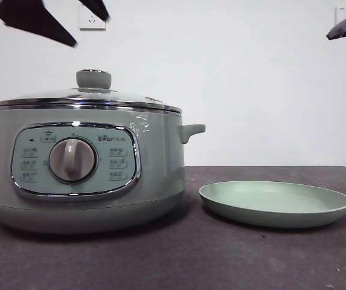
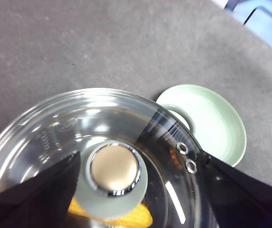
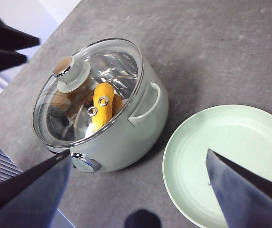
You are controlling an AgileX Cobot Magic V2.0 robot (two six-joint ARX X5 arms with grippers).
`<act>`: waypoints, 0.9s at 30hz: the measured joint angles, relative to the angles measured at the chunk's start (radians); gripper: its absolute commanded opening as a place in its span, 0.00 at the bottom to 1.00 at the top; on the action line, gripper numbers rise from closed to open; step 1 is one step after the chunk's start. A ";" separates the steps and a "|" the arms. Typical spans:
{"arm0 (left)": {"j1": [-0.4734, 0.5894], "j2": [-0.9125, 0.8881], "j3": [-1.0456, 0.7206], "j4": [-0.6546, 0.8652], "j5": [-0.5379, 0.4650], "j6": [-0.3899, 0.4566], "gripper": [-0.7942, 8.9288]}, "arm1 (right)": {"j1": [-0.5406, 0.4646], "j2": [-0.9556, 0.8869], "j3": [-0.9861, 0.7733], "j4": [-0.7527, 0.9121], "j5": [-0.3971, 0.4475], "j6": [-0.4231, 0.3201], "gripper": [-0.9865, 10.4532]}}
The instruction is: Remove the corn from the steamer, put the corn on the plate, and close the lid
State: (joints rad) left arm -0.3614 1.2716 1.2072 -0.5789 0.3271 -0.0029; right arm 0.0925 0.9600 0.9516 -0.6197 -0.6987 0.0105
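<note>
Corn (image 3: 103,105) lies inside lidded steamer (image 1: 82,169); plate (image 1: 275,204) bare; both grippers' fingers spread.

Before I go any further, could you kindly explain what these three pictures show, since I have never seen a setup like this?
This is a two-armed robot at a dark table. One picture looks level across the table from a low camera; the other two come from cameras on each arm's wrist, looking down past that arm's two black jaws.

On the table stands a pale green steamer, with its glass lid on. Through the glass you can see a yellow corn inside. Beside the steamer lies an empty green plate.

The left gripper hangs open right above the lid, its jaws on either side of the lid's knob, not touching it. The right gripper is also open, at about the same height, over the plate side. Nothing is held.
</note>
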 measured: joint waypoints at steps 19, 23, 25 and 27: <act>-0.050 0.140 0.001 0.005 -0.138 0.023 0.12 | 0.000 0.000 0.000 0.005 0.002 0.008 0.50; -0.050 0.138 0.001 0.004 -0.140 0.039 0.07 | 0.000 0.000 0.000 0.008 0.002 0.010 0.50; -0.050 0.138 0.001 0.005 -0.140 0.043 0.07 | 0.000 0.000 0.000 0.008 0.002 0.012 0.50; -0.050 0.138 0.001 0.007 -0.140 0.045 0.07 | 0.000 0.000 0.000 0.008 0.002 0.015 0.50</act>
State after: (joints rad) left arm -0.4118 1.4101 1.2083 -0.5720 0.1867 0.0422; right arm 0.0925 0.9600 0.9520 -0.6113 -0.6968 0.0257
